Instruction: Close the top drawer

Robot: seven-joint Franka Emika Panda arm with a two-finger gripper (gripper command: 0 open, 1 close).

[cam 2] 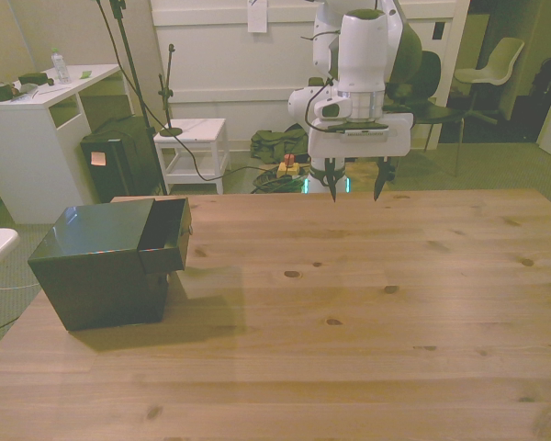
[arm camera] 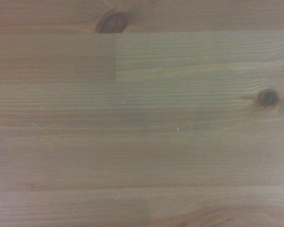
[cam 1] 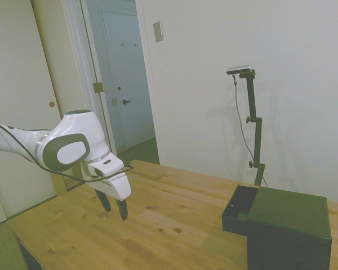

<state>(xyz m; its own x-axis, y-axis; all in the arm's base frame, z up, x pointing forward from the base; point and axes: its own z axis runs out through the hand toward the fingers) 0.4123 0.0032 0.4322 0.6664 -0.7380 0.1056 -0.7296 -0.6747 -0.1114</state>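
- Side view: the gripper (cam 1: 115,208) hangs above the wooden table (cam 1: 158,225), fingers pointing down with a gap between them and holding nothing. The top drawer (cam 1: 240,211) sticks out of the dark cabinet (cam 1: 290,230), well apart from the gripper.
- Front view: the gripper (cam 2: 356,180) is spread wide near the table's far edge. The drawer (cam 2: 165,235) juts out toward the front view's right from the cabinet (cam 2: 96,262) at the table's left side.
- Wrist view: only bare table boards (arm camera: 142,142) with dark knots.

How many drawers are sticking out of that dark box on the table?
1: the top drawer juts out from the cabinet at the front view's left. No other drawer sticks out; any below may be shut.
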